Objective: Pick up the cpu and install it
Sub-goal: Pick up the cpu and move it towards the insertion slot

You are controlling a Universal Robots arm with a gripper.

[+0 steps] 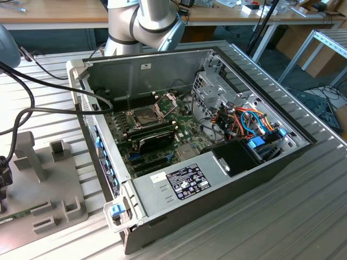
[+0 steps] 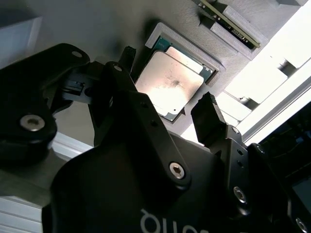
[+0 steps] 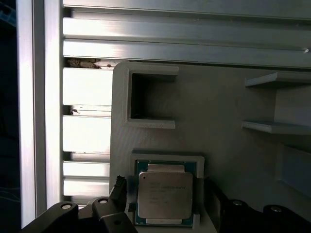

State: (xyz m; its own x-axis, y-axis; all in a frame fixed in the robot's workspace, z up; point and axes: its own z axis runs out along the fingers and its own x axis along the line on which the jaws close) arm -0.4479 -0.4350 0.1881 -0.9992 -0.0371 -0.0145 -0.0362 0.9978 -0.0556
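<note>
The cpu, a small square chip with a dull silver top, lies flat in a shallow nest of the grey holder block. My gripper hangs just above it and is open. One black fingertip stands on one side of the chip and the other fingertip on the opposite side, with a gap to the chip on each side. In the exterior view the green motherboard lies inside the open computer case, and its socket has its metal frame hinged up.
The grey holder block sits on the ribbed aluminium table at the exterior view's left, with raised slots and an empty pocket. Black cables run past it. The arm's base stands behind the case.
</note>
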